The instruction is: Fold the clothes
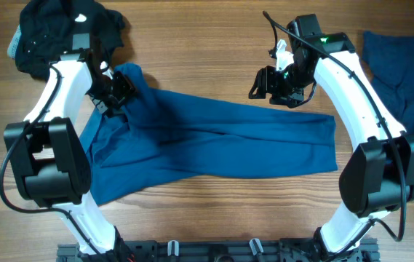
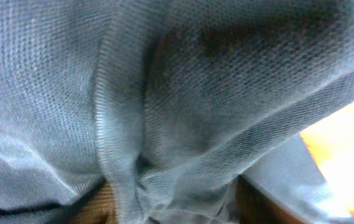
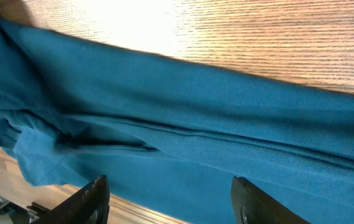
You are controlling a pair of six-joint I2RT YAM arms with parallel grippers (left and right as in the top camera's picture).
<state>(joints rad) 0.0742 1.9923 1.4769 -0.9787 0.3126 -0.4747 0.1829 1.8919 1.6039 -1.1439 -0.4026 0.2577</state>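
Observation:
The clothes in play are a medium-blue shirt (image 1: 214, 138), lying folded lengthwise in a long band across the middle of the table. My left gripper (image 1: 116, 93) is down on the shirt's bunched upper-left corner. In the left wrist view that cloth (image 2: 226, 93) fills the frame and the fingertips show blurred at the bottom edge. My right gripper (image 1: 279, 91) hovers well above the shirt's far edge near its right end. It is open, and its dark fingertips (image 3: 96, 196) are spread over the blue cloth (image 3: 195, 124) with nothing between them.
A black garment (image 1: 61, 29) lies heaped at the back left, behind the left arm. A darker dull-blue garment (image 1: 403, 73) lies at the right edge. Bare wood table (image 1: 207, 51) shows behind the shirt. The arm bases stand along the front edge.

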